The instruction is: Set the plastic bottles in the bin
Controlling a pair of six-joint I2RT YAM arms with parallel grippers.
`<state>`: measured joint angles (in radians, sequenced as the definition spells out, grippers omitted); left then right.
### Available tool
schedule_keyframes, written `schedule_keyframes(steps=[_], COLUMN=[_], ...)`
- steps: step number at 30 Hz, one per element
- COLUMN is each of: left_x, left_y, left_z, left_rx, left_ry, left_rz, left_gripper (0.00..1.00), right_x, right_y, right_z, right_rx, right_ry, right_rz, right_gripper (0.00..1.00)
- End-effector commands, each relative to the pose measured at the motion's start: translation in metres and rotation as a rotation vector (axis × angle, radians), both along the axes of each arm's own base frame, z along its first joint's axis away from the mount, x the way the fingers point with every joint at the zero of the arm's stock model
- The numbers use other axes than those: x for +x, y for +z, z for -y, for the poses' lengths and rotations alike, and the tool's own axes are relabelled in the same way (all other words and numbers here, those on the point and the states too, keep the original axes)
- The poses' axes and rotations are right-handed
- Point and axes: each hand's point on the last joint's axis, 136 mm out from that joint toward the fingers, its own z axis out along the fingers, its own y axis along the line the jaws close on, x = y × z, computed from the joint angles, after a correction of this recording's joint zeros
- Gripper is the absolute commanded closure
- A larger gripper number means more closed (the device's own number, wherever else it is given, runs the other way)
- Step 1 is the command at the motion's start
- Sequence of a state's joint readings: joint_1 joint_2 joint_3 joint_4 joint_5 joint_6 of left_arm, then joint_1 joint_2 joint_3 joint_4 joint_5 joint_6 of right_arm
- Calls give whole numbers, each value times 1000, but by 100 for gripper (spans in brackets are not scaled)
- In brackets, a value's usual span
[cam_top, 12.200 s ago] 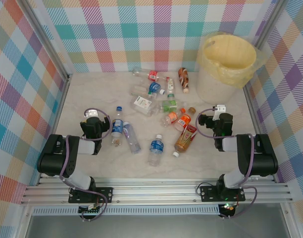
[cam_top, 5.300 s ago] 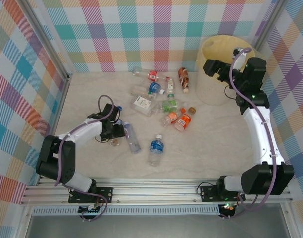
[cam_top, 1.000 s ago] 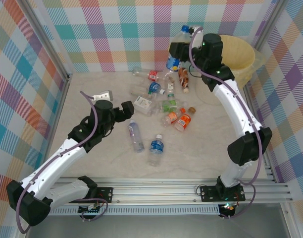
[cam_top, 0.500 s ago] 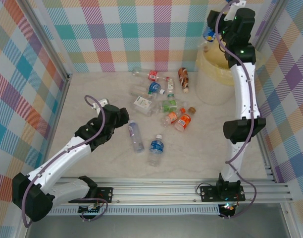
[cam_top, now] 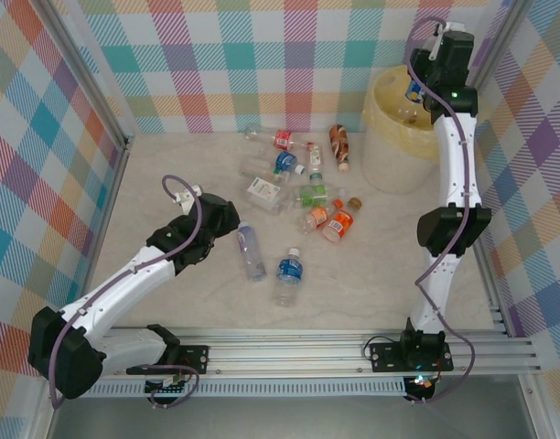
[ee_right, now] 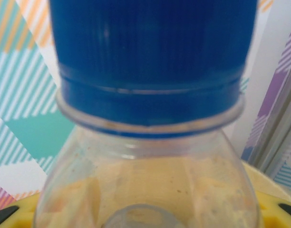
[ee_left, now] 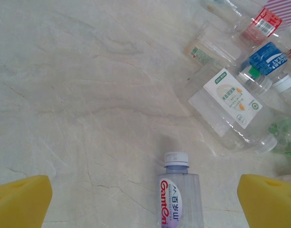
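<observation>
1. The right jaws are closed on a blue-capped bottle [cam_top: 414,89] and hold it high above the open mouth of the bin [cam_top: 390,155].
2. The bin stands at the far right corner of the table [cam_top: 371,283].
3. The left jaws stand wide open and grip nothing. Their yellow pads [ee_left: 21,202] flank a white-capped bottle [ee_left: 179,194] that lies on the table, and neither pad touches it.
4. The other bottles [cam_top: 289,165] lie scattered mid-table, left of the bin.
</observation>
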<state>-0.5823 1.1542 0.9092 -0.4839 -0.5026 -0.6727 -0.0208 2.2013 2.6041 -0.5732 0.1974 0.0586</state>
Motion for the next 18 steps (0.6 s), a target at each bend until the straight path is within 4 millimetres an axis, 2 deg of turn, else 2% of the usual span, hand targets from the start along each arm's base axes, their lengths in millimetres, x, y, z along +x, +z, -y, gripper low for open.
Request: schedule_keyframes(steps=[1,8,12,14,18], left_x=[-10,-15,-20,-21,-21], left_y=[-18,-37,-54,-62,-77], left_z=[3,13,18,22,31], left_rx=[-5,-57,-77,-91,-106], left_ry=[-4,-29,-31,-42,-63], left_rz=[-66,-129,-182,-206,-256], left_gripper=[0,0,0,0,0], right_x=[1,1,-1,-4,-11], right_y=[-32,-82,-103,-105,-92], right_z=[-2,3,4,2,-2], right_rx=[-19,-34,-27,-9,15], right_ry=[20,-9,-13,-7,8], right_rz=[-103,-252,-316,-330,-312], right_gripper=[50,47,42,34,20])
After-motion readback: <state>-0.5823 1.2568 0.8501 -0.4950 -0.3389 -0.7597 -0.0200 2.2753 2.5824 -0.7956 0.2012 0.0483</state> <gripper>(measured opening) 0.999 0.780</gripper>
